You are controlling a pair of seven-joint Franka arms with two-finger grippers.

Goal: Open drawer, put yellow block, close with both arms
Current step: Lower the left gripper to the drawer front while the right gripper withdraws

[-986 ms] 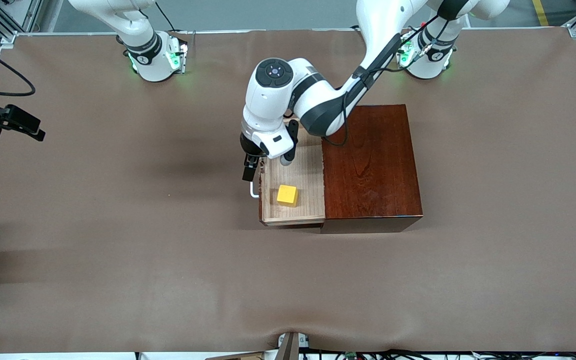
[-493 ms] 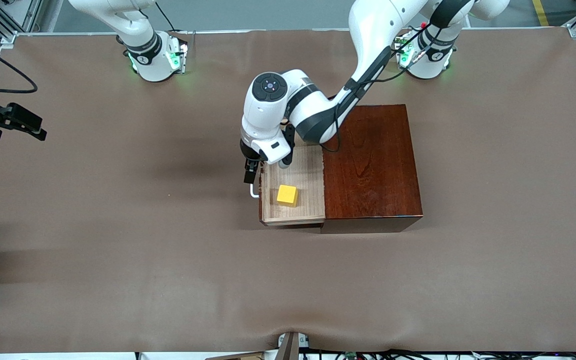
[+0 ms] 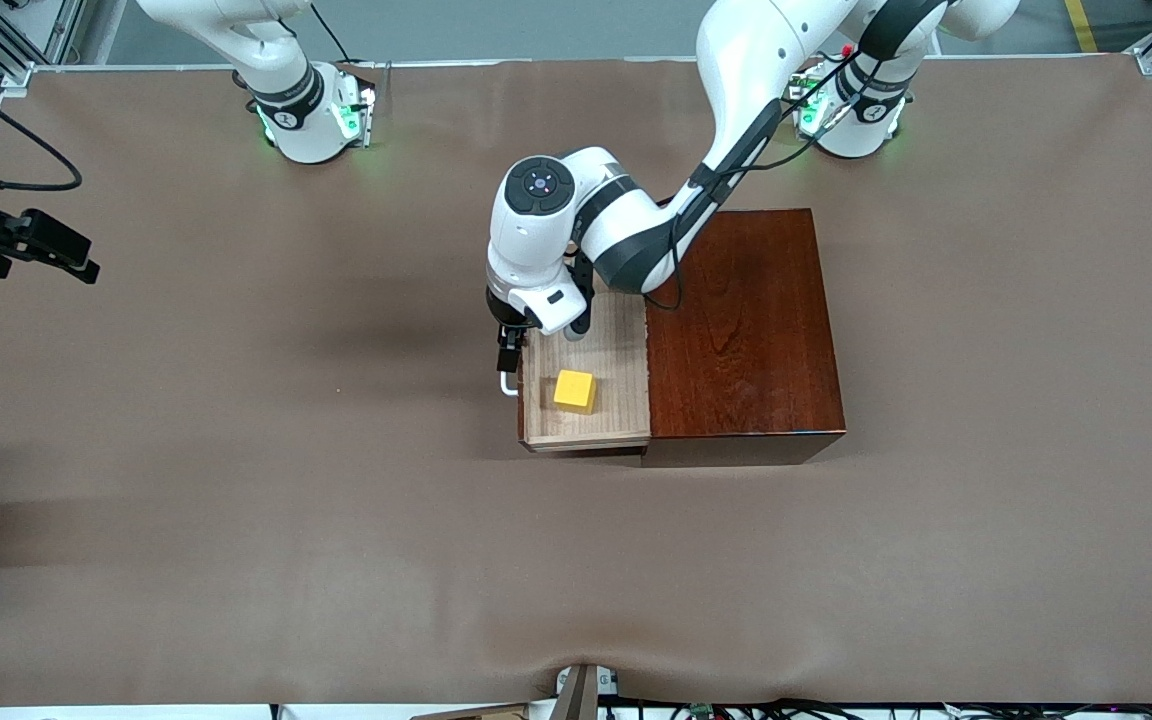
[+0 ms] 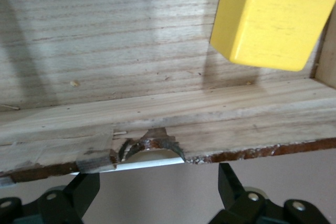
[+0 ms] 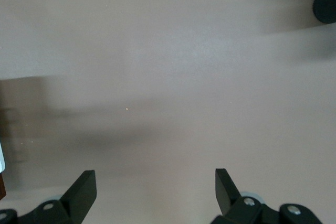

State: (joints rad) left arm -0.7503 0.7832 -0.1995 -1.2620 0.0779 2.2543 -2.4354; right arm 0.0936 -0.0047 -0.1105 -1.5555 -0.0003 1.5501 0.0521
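Left wrist view: glossy yellow block [image 4: 272,20] on grainy pale drawer [image 4: 131,114]; both grippers' jaws spread, empty.

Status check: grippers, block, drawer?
Left gripper open at the drawer handle. Right gripper open, waiting over bare table. Yellow block inside open drawer. Nothing in the way.

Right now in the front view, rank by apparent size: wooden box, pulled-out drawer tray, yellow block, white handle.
1. Wooden box, largest by far.
2. Drawer, the pulled-out part, partly hidden under the left arm.
3. Yellow block.
4. White handle, smallest as seen; only its end shows below the left pincer, so its true size is unsure.
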